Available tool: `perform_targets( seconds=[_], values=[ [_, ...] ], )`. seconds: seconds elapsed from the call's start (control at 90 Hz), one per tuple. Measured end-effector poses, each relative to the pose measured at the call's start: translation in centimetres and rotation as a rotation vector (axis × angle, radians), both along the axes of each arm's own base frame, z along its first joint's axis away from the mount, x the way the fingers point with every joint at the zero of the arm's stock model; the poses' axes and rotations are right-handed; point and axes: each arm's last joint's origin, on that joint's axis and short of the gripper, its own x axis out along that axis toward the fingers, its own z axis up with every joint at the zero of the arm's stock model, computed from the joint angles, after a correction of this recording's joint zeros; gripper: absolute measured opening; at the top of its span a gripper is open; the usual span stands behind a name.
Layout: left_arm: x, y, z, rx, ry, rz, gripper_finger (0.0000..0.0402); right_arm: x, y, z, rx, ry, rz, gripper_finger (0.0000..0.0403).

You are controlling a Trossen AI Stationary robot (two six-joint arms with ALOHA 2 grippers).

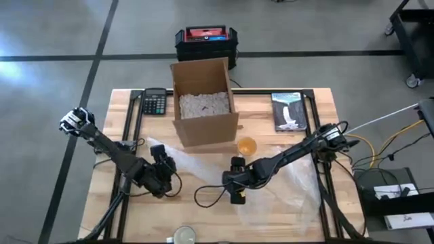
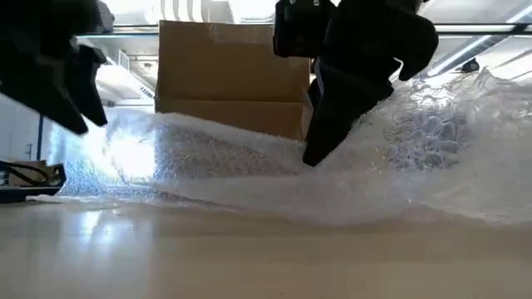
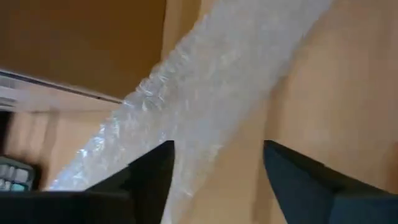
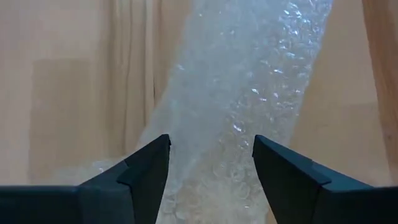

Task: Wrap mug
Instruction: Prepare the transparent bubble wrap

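Mug (image 1: 247, 145) stands by the box (image 1: 203, 102), beside the wrap (image 1: 203, 163); I'd judge it rigid and breakable. The wrap looks limp and slippery, so I'd pinch its edges with left gripper (image 1: 161, 177) and right gripper (image 1: 237, 192), both with jaws apart.

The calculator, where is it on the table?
In the high view the calculator lies at the table's far left corner, just left of the open cardboard box, beyond the left gripper.

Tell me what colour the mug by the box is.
Translucent amber-orange mug, clearest in the high view.
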Motion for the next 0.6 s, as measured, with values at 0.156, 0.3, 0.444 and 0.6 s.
perform_targets(
  seconds=[0.156,0.3,0.444,0.6],
  values=[
    [1.3,-0.7,-2.8,0.052,0.002,-0.034,0.0258,0.0,0.1,0.0,0.0,-0.001,0.002,0.0215],
    [2.0,-0.8,-4.3,0.239,-0.025,-0.008,0.0247,0.0,0.1,0.0,0.0,-0.003,0.002,0.0223],
    [2.8,-0.9,-4.7,0.39,-0.112,0.025,0.0226,0.1,0.2,0.1,0.006,-0.02,0.002,0.0229],
    [3.3,-0.6,-5.4,0.442,-0.1,0.037,0.0206,0.2,0.2,0.1,0.008,-0.026,0.003,0.0231]
  ],
)
